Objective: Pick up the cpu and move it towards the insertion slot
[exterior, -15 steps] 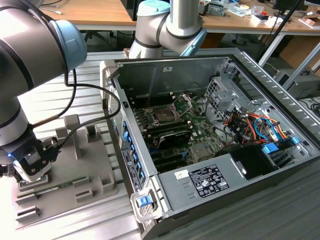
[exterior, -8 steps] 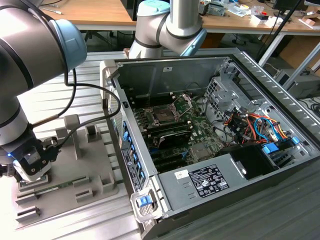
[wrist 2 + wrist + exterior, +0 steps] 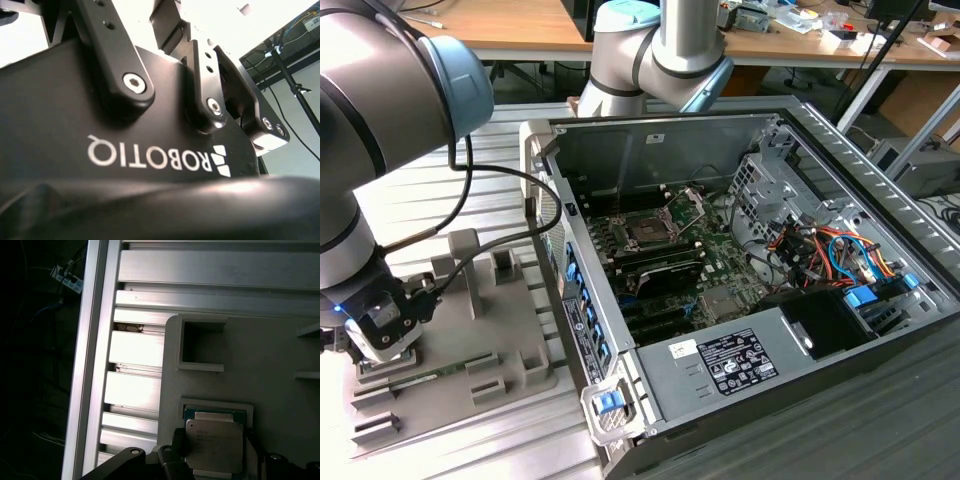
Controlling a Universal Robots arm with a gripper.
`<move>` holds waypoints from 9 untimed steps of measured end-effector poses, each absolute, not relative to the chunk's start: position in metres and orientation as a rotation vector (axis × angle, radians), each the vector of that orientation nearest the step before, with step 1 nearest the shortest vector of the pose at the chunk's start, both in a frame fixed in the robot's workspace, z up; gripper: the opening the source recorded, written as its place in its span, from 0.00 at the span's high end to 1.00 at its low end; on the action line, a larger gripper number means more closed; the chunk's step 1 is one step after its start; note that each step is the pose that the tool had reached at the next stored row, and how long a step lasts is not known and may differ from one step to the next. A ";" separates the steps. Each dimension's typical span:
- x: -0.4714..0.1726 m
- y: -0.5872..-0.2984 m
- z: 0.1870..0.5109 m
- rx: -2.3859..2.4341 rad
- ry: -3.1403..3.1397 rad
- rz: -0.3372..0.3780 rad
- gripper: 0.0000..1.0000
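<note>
In the first wrist view the cpu [image 3: 215,446], a flat square chip with a pale silvery top, lies in a square pocket of the grey fixture plate [image 3: 270,350]. My gripper [image 3: 215,457] straddles it, with a dark finger [image 3: 178,450] on each side. The chip still sits level with the pocket. In the exterior view the gripper [image 3: 382,335] hangs low over the fixture plate [image 3: 490,330] at the left. The insertion slot [image 3: 648,229] lies on the motherboard inside the open computer case, well to the exterior view's right, with its retaining plate [image 3: 692,205] raised.
An empty square pocket [image 3: 200,347] sits beside the cpu's pocket. Raised grey blocks [image 3: 505,265] stand on the fixture plate. The case's side wall [image 3: 575,300] rises between the fixture and the motherboard. Cables [image 3: 830,250] and a power supply [image 3: 740,360] fill the case's right side.
</note>
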State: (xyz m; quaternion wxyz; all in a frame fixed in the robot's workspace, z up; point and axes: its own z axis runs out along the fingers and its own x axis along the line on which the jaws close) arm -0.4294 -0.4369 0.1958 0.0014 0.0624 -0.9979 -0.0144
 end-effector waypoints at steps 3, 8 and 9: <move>-0.429 -0.437 0.196 0.196 -3.132 -0.045 0.45; -0.429 -0.437 0.199 0.196 -3.132 -0.045 0.45; -0.429 -0.437 0.199 0.196 -3.132 -0.045 0.45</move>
